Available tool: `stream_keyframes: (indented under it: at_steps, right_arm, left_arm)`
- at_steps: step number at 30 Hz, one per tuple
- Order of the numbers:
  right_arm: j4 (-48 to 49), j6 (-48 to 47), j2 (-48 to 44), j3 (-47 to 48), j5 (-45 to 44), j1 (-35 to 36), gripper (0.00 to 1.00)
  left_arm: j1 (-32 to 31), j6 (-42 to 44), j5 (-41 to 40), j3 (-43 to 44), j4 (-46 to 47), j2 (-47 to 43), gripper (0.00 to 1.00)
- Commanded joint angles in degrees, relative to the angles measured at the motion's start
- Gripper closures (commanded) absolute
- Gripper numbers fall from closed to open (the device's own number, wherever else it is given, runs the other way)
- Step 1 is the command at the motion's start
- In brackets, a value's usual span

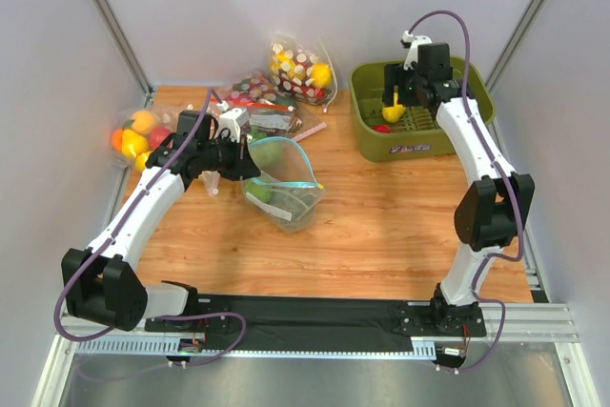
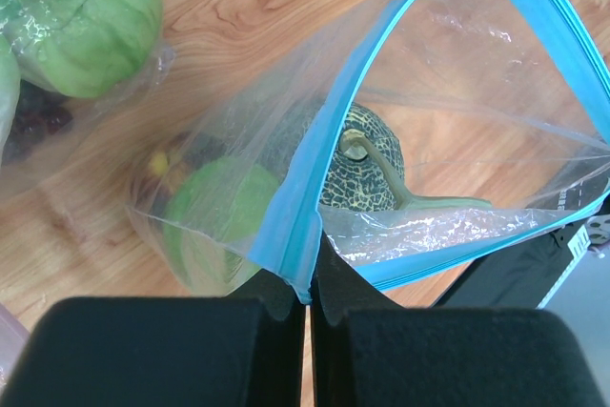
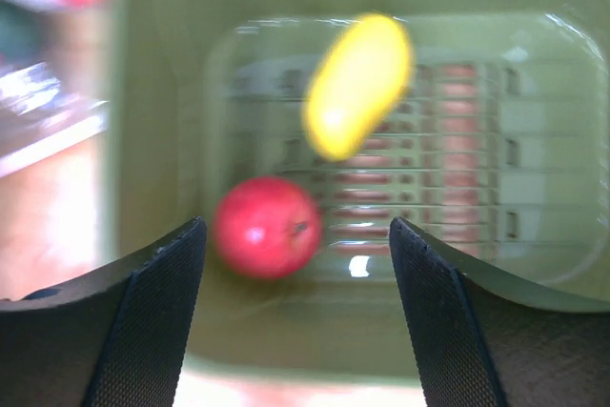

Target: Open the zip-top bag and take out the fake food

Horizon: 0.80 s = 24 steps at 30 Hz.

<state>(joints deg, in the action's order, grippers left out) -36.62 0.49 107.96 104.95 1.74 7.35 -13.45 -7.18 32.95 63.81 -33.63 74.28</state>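
Note:
The zip-top bag (image 1: pixel 289 190) lies open on the wooden table, its teal-blue zipper strip (image 2: pixel 315 159) spread into a wide loop. My left gripper (image 1: pixel 250 167) is shut on a corner of that strip (image 2: pixel 310 297). Inside the bag (image 2: pixel 457 169) I see a green ball (image 2: pixel 214 216) and a grey-green netted piece with a stem (image 2: pixel 367 173). My right gripper (image 1: pixel 396 102) is open and empty over the green basket (image 1: pixel 467 131). In the right wrist view (image 3: pixel 295 231), a yellow lemon (image 3: pixel 357 83) and a red ball (image 3: pixel 265 226) lie below, on the basket floor (image 3: pixel 534 64).
A polka-dot bag (image 1: pixel 300 69) and a clear bag with a pink-red zipper (image 1: pixel 272 111) lie at the back. A clear bag of orange and yellow fruit (image 1: pixel 136 135) sits at the left wall. Another bagged green item (image 2: pixel 91 16) lies close to the left gripper.

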Motion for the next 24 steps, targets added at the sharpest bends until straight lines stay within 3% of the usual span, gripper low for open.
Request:
stream_keyframes:
  at_steps: [1,8,13,18,24]
  right_arm:
    - [3.23,-5.67,-10.04,-0.27,8.53,5.82,0.23]
    - [2.34,-8.84,-15.06,-1.23,28.37,19.34,0.34]
    - [1.65,-10.33,-12.00,-0.10,39.29,23.84,0.45]
    - [-6.68,-14.02,-5.84,5.52,42.56,28.14,0.49]
    - [-10.93,-15.70,0.39,8.08,38.62,32.63,0.51]
  left_arm:
    - [0.18,0.06,1.15,0.70,0.58,-0.89,1.00]
    - [0.18,-0.03,1.85,0.53,0.93,-1.42,1.00]
    - [0.18,-0.03,2.03,0.61,0.84,-1.60,1.00]
    - [0.18,-0.03,1.94,0.61,0.84,-2.03,1.00]
    - [0.18,0.06,2.03,0.70,0.76,-2.12,1.00]
